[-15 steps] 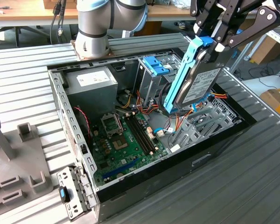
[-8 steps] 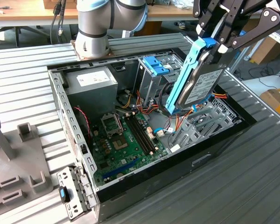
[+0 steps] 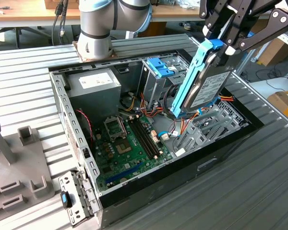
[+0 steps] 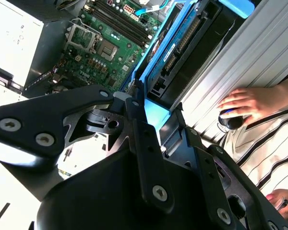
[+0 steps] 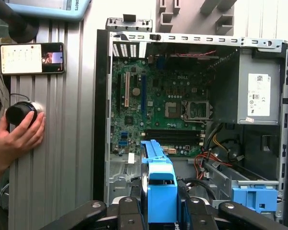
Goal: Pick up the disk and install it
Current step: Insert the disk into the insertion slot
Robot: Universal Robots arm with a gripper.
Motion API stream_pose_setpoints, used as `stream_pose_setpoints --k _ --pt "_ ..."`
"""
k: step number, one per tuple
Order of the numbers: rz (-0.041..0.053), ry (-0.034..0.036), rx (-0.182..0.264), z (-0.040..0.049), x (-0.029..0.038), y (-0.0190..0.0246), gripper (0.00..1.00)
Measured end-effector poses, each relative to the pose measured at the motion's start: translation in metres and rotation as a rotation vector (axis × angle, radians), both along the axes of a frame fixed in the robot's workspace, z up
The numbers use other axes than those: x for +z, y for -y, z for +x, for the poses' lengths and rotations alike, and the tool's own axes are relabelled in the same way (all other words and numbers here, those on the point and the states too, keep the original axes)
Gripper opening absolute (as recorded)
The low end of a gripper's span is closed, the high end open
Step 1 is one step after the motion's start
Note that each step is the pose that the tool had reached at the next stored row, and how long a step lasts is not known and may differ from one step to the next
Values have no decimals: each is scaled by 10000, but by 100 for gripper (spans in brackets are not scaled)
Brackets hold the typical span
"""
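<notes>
The disk (image 3: 207,88) is a grey metal drive in a light-blue carrier rail. It hangs tilted, nearly on edge, over the open computer case (image 3: 216,160), towards the exterior view's right. Its lower end hangs above the cables beside the silver drive cage (image 3: 159,72). My gripper (image 3: 222,45) is shut on the disk's upper end. In the second wrist view the black fingers (image 4: 139,129) clamp the blue rail of the disk (image 4: 175,48). In the first wrist view the disk's blue edge (image 5: 158,182) rises between the gripper (image 5: 161,211) links.
Inside the case lie the green motherboard (image 3: 129,143), a grey box with a white label (image 3: 93,86) and loose cables. A person's hand (image 5: 19,136) rests on a black knob beside the case, near a phone (image 5: 32,58). A grey fixture (image 3: 14,163) stands at the exterior view's left.
</notes>
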State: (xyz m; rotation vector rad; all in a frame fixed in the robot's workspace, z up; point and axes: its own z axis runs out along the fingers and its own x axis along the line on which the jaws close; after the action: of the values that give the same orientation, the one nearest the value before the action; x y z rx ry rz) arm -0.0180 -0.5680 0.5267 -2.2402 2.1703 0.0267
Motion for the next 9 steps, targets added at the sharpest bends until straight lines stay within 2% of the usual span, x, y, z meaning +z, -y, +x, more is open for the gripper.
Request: stream_pose_setpoints --k 4,9 --pt "0 0 0 36 0 0 37" --pt "-2 0 0 125 0 0 37"
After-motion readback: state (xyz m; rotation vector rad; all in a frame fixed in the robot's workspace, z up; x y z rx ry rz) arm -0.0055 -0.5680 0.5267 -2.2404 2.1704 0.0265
